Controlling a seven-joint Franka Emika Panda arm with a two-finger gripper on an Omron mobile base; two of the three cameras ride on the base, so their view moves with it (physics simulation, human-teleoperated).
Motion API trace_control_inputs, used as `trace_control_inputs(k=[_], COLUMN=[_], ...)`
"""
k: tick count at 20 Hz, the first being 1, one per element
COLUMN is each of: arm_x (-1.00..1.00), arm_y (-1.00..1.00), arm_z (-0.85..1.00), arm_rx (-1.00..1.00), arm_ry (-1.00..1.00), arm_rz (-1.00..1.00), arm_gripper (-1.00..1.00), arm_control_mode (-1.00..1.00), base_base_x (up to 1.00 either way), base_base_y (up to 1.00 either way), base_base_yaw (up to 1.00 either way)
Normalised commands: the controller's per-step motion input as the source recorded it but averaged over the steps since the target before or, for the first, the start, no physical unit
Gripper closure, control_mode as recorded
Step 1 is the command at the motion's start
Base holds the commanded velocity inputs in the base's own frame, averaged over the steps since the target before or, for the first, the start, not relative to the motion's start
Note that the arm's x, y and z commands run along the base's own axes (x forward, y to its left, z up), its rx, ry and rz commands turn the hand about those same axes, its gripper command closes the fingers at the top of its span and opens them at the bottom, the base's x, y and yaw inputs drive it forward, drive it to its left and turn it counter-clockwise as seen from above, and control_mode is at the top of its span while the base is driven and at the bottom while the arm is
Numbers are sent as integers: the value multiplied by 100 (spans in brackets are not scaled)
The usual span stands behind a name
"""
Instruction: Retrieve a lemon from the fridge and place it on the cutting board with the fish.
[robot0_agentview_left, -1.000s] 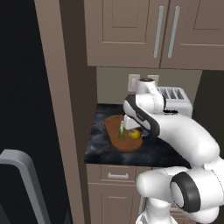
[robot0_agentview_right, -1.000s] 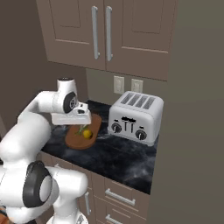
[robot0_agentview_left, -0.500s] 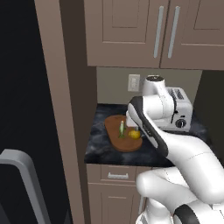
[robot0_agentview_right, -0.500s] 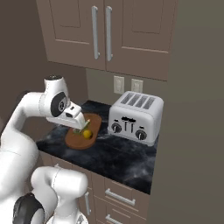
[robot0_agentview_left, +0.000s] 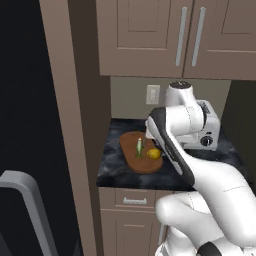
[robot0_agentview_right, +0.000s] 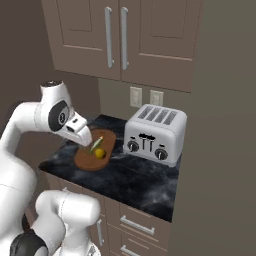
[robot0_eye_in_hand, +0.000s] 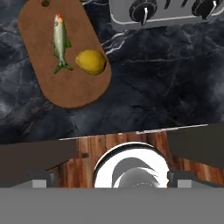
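The lemon (robot0_eye_in_hand: 91, 61) lies on the cutting board (robot0_eye_in_hand: 72, 89) in the upper left of the hand view, just beside the fish (robot0_eye_in_hand: 61, 42) and to its right, not quite touching it. In the left base view the board (robot0_agentview_left: 145, 165) sits on the left part of the dark marble counter (robot0_agentview_left: 114, 167), the lemon (robot0_agentview_left: 154, 153) near its right edge. A silver toaster (robot0_agentview_right: 154, 134) stands right of the board. The gripper (robot0_agentview_right: 83, 134) hangs above the board, fingers spread wide, holding nothing.

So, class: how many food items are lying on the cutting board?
2: the fish lies along the cutting board, and the lemon sits beside its tail, nearer the toaster. Nothing appears hidden.
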Motion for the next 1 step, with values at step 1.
trace_control_inputs(k=[1], arm_x=[0], arm_y=[-3], arm_z=[12], arm_rx=[0], arm_ry=[0], arm_rz=[13], arm_gripper=[-100], arm_control_mode=[-100], base_base_x=[0], base_base_y=[0], base_base_yaw=[0])
